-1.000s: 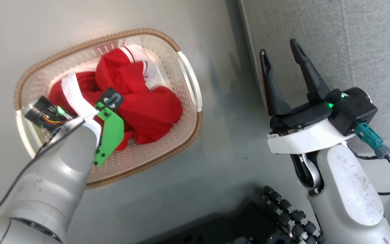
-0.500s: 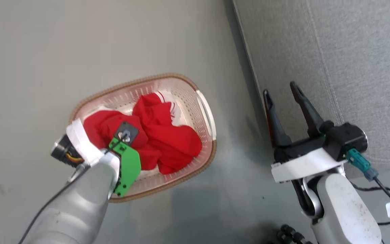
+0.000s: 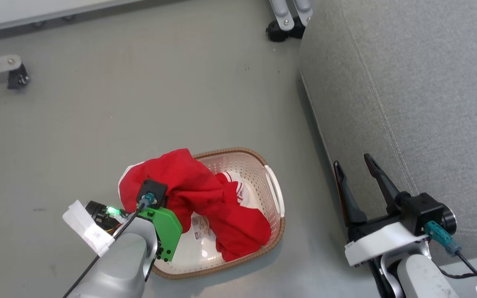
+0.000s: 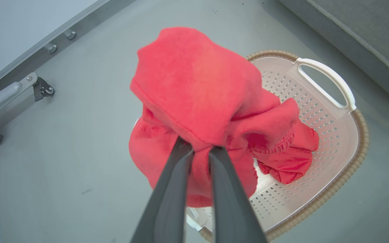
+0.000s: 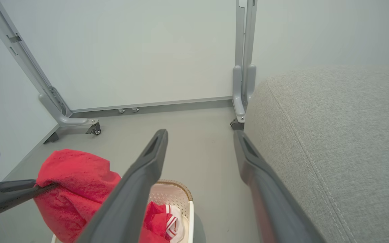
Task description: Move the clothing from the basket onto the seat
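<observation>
The left tool (image 4: 199, 148) is pinched tight on the clothing (image 4: 194, 87), while the right tool (image 3: 352, 160) gapes wide and empty.

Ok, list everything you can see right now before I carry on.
floor: one, grey, under everything
seat: one, grey fabric, at the right
basket: one, cream with brown rim, on the floor left of the seat
clothing: two, red with white trim, one lifted above the basket, a striped one inside it
frame legs on castors: two, grey metal, beyond the basket
left pincer: dark, shut on the lifted clothing
right pincer: dark, open, by the seat's edge
</observation>
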Controlling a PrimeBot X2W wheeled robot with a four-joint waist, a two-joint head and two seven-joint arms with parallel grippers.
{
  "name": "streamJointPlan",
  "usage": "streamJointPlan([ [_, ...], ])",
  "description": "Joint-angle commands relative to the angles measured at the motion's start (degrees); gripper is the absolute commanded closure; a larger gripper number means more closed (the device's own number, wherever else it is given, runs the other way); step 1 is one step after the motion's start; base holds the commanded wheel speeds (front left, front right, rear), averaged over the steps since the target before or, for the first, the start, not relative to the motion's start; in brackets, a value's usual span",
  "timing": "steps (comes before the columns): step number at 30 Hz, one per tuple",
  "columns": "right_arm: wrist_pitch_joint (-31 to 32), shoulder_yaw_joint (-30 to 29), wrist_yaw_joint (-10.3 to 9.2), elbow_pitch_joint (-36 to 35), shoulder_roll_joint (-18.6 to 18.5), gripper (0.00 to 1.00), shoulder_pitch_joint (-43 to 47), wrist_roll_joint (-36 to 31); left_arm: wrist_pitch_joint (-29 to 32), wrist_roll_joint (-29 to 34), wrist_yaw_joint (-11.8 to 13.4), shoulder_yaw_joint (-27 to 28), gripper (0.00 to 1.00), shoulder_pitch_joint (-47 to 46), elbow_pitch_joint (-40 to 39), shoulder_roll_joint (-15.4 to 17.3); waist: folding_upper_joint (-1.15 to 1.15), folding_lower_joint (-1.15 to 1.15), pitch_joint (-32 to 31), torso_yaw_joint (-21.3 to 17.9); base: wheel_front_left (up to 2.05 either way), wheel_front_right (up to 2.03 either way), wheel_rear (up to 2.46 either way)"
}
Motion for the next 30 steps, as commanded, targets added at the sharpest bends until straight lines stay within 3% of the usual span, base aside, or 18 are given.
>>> streamJointPlan([
  [1,-0.2,-0.2,0.0,0.2,-0.2,0.0,1.5,-0.3,-0.7,-0.9,0.5,0.7,1.0,1.6,-1.0,0.0,0.0,0.0,-8.1,3.9,0.0,0.0,0.0],
  [8,-0.2,0.1,0.0,0.0,-0.4,0.0,5.9,0.0,-1.0,-3.0,2.3,5.9,1.0,8.0,-17.4,0.9,0.0,0.0,-14.2,5.2,0.0,0.0,0.0],
  [17,-0.2,0.1,0.0,-1.4,-1.0,0.0,7.9,0.3,-1.1,1.2,3.4,15.4,1.0,17.4,-41.6,1.8,0.0,0.0,-17.1,5.2,0.0,0.0,0.0],
  [22,-0.2,0.5,0.0,-2.2,-1.1,0.0,8.4,0.2,-1.0,3.2,2.4,21.0,1.0,21.6,-51.9,1.0,0.0,0.0,-17.8,4.6,0.0,0.0,0.0],
  [24,-0.2,0.9,0.0,-2.8,-1.2,0.0,8.2,0.1,-1.0,3.1,1.0,24.0,1.0,23.6,-55.8,0.5,0.0,0.0,-18.2,4.2,0.0,0.0,0.0],
  [30,-0.2,1.7,0.0,-3.7,-1.3,0.0,7.3,-0.1,-1.0,2.9,-1.3,28.9,1.0,25.1,-60.4,-0.1,0.0,0.0,-18.1,3.6,0.0,0.0,0.0],
])
